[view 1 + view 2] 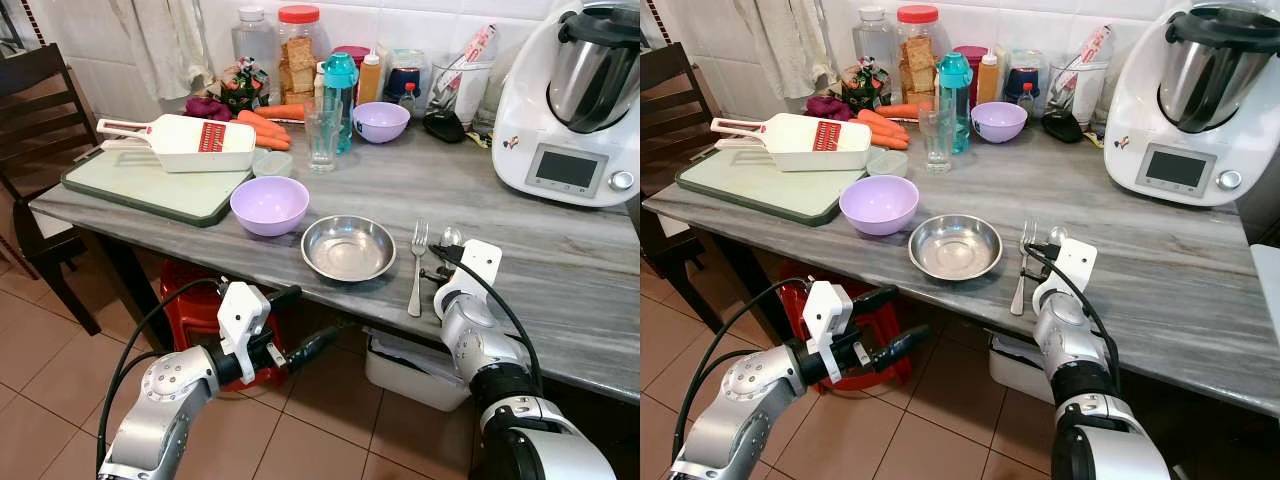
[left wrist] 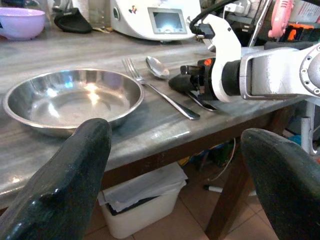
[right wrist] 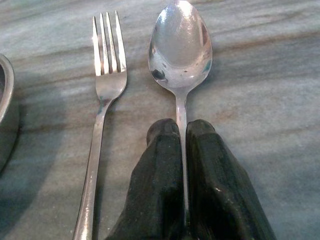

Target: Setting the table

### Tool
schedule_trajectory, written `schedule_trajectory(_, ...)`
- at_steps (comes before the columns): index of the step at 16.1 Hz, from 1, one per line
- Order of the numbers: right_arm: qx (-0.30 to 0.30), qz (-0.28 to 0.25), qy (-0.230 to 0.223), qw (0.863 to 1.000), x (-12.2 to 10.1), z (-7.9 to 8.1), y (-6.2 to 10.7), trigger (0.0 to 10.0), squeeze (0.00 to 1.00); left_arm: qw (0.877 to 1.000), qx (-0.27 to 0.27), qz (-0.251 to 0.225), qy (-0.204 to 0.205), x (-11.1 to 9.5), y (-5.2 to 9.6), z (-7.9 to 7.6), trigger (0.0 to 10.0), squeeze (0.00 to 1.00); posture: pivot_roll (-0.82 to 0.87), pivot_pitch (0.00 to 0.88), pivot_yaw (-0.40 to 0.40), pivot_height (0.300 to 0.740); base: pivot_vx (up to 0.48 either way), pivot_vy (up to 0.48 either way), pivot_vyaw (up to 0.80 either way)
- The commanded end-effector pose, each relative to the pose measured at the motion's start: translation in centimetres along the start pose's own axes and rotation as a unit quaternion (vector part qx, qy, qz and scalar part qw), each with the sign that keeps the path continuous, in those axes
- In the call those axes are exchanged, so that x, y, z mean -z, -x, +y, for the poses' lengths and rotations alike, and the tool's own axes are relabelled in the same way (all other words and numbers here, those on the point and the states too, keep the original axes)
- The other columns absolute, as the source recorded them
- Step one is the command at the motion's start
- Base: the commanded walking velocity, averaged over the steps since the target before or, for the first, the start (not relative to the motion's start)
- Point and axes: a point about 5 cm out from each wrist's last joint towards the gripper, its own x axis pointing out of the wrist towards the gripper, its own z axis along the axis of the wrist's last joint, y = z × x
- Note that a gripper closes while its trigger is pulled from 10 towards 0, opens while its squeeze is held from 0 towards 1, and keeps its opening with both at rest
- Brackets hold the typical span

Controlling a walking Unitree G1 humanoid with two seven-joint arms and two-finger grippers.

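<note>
A steel bowl (image 1: 348, 248) sits near the front edge of the grey table (image 1: 560, 290). Just right of it a fork (image 1: 417, 265) lies flat, tines pointing away from me. Beside the fork lies a spoon (image 3: 180, 45), its bowl resting on the tabletop. My right gripper (image 3: 182, 131) is shut on the spoon's handle, low over the table edge. The left gripper (image 1: 308, 322) hangs open below the table's front edge, left of the steel bowl, with nothing between its fingers (image 2: 65, 185).
A lilac bowl (image 1: 269, 205) stands left of the steel one, by a cutting board (image 1: 130, 185) carrying a slicer (image 1: 190, 142). A glass (image 1: 322, 135), a second lilac bowl (image 1: 381, 121), jars and a kitchen machine (image 1: 575, 100) line the back. A red stool (image 1: 190, 310) and white bin (image 1: 410, 370) sit underneath.
</note>
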Motion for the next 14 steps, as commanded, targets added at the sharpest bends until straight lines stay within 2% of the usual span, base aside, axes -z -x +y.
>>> schedule_trajectory(1,-0.001,0.003,0.002,1.0,-0.1,0.1,-0.1,10.0,0.0,1.0,0.015,0.01,0.002,0.2,0.1,-0.2,10.0,0.0,-0.02,0.0,-0.004,0.74,0.0,0.0,0.0)
schedule_trajectory(4,-0.003,0.004,0.002,1.0,0.0,0.1,-0.1,10.0,0.0,1.0,0.02,0.015,0.004,0.3,0.2,-0.2,10.0,0.0,-0.02,0.0,-0.004,0.74,0.0,0.0,0.0)
schedule_trajectory(5,-0.004,0.004,0.002,1.0,0.0,0.2,-0.1,10.0,0.2,1.0,0.02,0.015,0.004,0.3,0.2,-0.2,10.0,0.0,-0.02,0.0,-0.004,0.74,0.0,0.0,0.0)
schedule_trajectory(6,-0.008,0.004,0.002,1.0,0.0,0.2,-0.1,10.0,1.0,1.0,0.02,0.016,0.003,0.3,0.2,-0.2,10.0,0.0,-0.02,0.0,-0.004,0.74,0.0,0.0,0.0)
schedule_trajectory(11,-0.016,0.0,-0.004,1.0,0.0,0.4,-0.2,10.0,1.0,1.0,0.022,0.018,0.002,0.3,0.1,-0.2,10.0,0.0,-0.01,0.0,-0.003,0.74,0.0,0.0,0.0)
schedule_trajectory(14,-0.024,-0.024,-0.007,0.999,-1.0,0.8,-0.2,10.0,1.0,1.0,0.023,0.018,0.0,0.2,0.1,-0.2,10.0,0.0,-0.01,0.0,-0.003,0.74,0.0,0.0,0.0)
